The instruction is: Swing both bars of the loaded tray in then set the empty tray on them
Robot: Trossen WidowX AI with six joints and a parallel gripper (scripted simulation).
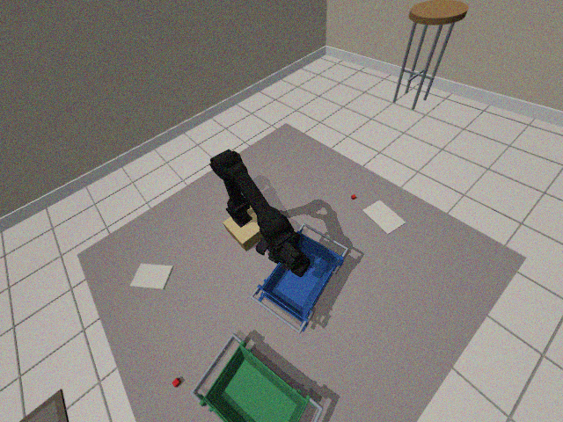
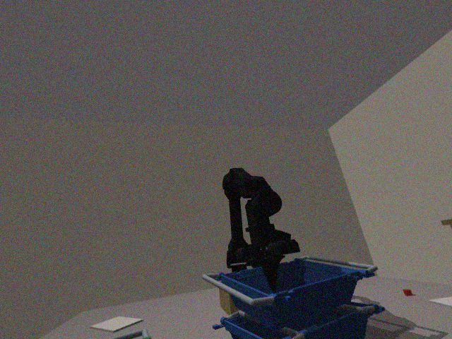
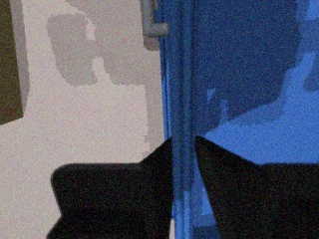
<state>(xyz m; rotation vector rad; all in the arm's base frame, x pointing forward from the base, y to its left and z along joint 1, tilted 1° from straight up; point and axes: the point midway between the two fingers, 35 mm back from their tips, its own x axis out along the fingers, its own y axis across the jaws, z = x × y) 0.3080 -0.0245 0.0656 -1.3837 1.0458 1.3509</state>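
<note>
The empty blue tray (image 1: 296, 288) (image 2: 320, 301) stands above the loaded blue tray (image 2: 354, 324), roughly level. Its own wire bars are swung out past its ends, one at the near end (image 1: 279, 314) (image 2: 233, 288) and one at the far end (image 1: 325, 238) (image 2: 339, 261). The lower tray's bars, left (image 2: 289, 331) and right (image 2: 359, 308), show in across its top under the upper tray. Whether the upper tray bears fully on both is not clear. The blocks inside are hidden. My gripper (image 3: 184, 141) (image 2: 272, 287) is shut on the upper tray's long rim, one finger inside and one outside.
A green tray (image 1: 259, 390) with wire bars stands at the front. A tan block (image 1: 243, 236) (image 2: 226, 301) is beside the arm. Small red cubes (image 1: 176, 382) (image 1: 354, 196) (image 2: 407, 292) and white sheets (image 1: 152, 276) (image 1: 383, 216) (image 2: 116, 323) lie around. A stool (image 1: 437, 12) stands at the back.
</note>
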